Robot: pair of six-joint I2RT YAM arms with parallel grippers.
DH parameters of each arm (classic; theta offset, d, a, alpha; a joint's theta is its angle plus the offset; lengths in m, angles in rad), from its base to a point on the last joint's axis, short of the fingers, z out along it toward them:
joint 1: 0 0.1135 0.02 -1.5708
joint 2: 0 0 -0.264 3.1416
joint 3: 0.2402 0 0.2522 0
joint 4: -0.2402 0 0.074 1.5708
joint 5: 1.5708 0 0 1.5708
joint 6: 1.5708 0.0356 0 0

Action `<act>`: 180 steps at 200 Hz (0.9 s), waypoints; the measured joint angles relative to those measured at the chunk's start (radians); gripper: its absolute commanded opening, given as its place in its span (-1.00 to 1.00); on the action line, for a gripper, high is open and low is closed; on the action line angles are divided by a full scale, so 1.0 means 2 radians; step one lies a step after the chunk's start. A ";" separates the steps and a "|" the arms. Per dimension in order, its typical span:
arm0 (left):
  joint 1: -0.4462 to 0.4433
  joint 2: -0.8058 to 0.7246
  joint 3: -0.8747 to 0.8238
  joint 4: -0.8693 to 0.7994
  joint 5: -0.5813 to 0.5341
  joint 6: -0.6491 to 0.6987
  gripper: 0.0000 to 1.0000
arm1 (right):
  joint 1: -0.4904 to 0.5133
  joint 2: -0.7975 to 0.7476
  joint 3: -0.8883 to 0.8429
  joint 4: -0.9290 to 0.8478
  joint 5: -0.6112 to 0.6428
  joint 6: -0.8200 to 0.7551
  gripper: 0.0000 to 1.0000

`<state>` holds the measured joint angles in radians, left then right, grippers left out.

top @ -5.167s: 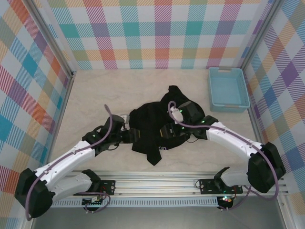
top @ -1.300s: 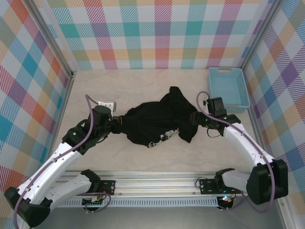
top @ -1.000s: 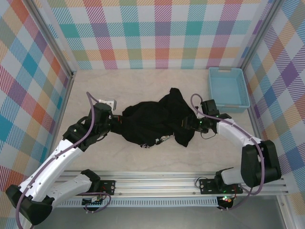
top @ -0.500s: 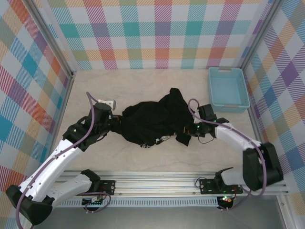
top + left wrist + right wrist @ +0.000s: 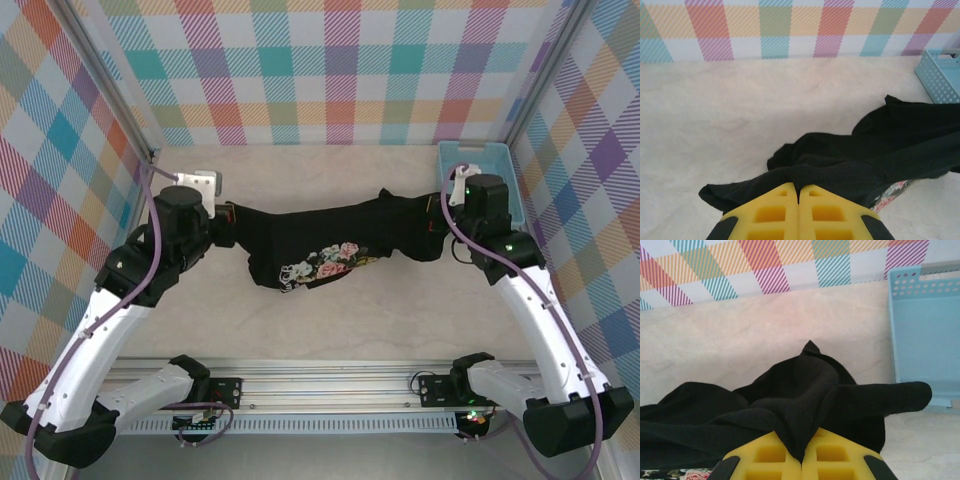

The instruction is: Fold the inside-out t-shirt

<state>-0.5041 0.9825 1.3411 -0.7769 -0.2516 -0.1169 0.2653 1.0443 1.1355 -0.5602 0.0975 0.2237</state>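
Observation:
The inside-out t-shirt (image 5: 320, 232) is black and hangs stretched in a long band between my two grippers above the table. A small flowered print (image 5: 327, 261) shows on its lower edge. My left gripper (image 5: 224, 222) is shut on the shirt's left end. In the left wrist view the yellow jaws (image 5: 798, 188) meet tightly with black cloth (image 5: 860, 162) running out from them. My right gripper (image 5: 440, 228) is shut on the right end. The right wrist view has a fold of the shirt (image 5: 800, 390) pinched between the yellow jaws (image 5: 802, 454).
A light-blue plastic basket (image 5: 495, 149) stands at the back right, just behind my right wrist, and also appears as the basket (image 5: 925, 340) close on the right. Checked walls close in the back and both sides. Bare table lies below the shirt.
The right gripper has shut on the shirt's right end. Both arms have risen and pulled apart, drawing the bunched shirt into a taut band; the flowered print has turned into view.

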 measured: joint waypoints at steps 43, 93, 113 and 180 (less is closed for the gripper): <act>0.007 0.013 0.012 -0.018 -0.025 0.029 -1.00 | 0.034 0.073 -0.023 0.008 -0.054 0.012 -0.88; 0.008 0.013 -0.037 -0.022 -0.025 0.031 -1.00 | 0.049 0.357 0.035 0.054 -0.113 0.028 -0.61; 0.008 0.013 -0.049 -0.026 -0.024 0.031 -1.00 | 0.049 0.420 0.074 0.059 -0.113 0.026 -0.28; 0.019 0.015 -0.051 -0.028 -0.009 0.031 -1.00 | 0.087 0.175 -0.103 0.031 -0.069 0.040 0.28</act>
<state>-0.4664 1.0119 1.2400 -0.8326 -0.2695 -0.0547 0.4385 1.3937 0.9302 -0.4980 -0.0399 0.3046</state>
